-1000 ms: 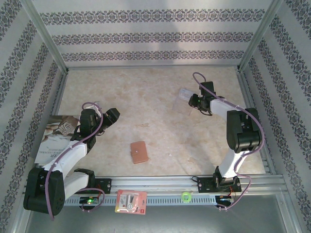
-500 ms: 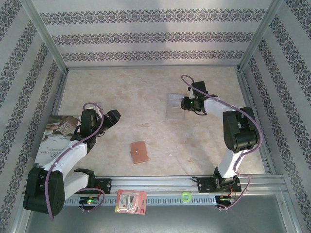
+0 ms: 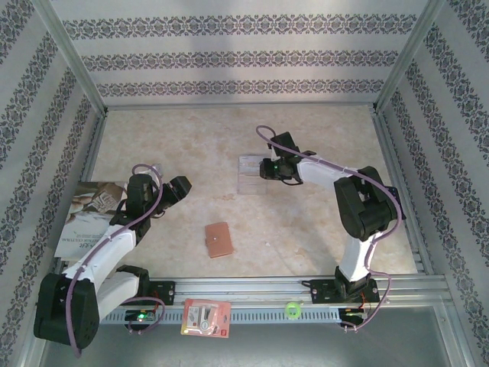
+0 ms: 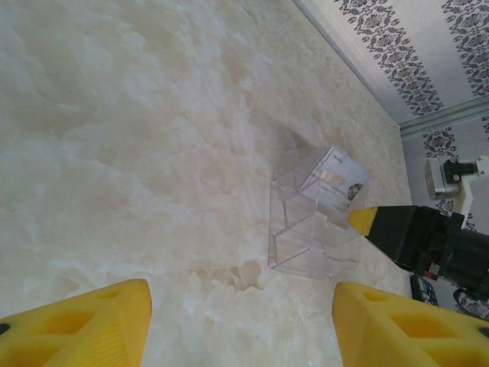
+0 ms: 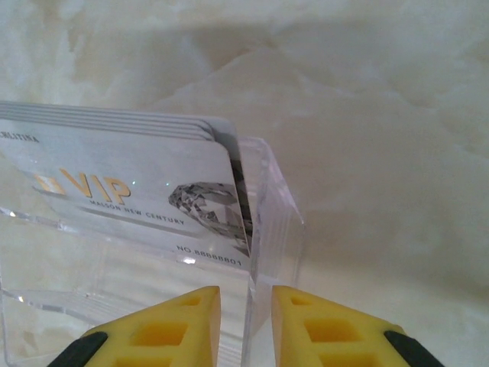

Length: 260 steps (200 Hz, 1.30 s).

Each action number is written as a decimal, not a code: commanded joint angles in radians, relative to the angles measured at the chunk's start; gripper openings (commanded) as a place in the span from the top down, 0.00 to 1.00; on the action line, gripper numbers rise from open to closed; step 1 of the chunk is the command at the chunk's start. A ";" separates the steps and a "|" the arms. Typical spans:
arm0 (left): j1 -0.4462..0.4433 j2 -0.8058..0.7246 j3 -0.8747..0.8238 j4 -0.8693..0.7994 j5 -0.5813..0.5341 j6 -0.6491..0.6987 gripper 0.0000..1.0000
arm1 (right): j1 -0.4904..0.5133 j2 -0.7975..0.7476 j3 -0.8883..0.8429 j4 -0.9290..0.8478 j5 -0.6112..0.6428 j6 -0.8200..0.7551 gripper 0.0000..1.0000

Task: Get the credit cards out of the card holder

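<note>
Cards [image 5: 130, 191], silvery with gold "VIP" lettering, stood stacked upright in the clear holder [image 5: 279, 229], leaning against its back. The holder sat on the marble table [image 3: 191, 145] near the middle, a little toward 12 o'clock. My right gripper [image 5: 246, 321] came in from 3 o'clock, its yellow fingers [image 5: 183, 321] narrow and pinched on the holder's side wall, one inside and one outside. My left gripper [image 4: 241, 321] hung wide and empty over bare table at 8 o'clock from the holder, well apart from it. A brown wallet [image 3: 219, 238] lay flat at 7 o'clock from the holder, a magazine [image 3: 80, 218] at 9 o'clock under my left arm, and a red-and-white packet [image 3: 205, 317] on the rail at 6 o'clock.
</note>
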 commanded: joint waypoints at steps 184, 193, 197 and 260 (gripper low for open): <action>-0.308 -0.302 -0.108 -0.436 -0.155 -0.024 0.37 | 0.182 -0.355 -0.285 0.026 0.018 0.002 0.43; -0.330 -0.302 -0.124 -0.446 -0.155 -0.035 0.38 | 0.210 -0.363 -0.311 0.039 -0.005 -0.011 0.43; -0.341 -0.303 -0.130 -0.452 -0.158 -0.040 0.39 | 0.224 -0.365 -0.317 0.040 -0.020 -0.015 0.43; -0.486 -0.292 -0.164 -0.456 -0.183 -0.080 0.57 | 0.504 -0.272 -0.338 0.084 -0.131 -0.023 0.41</action>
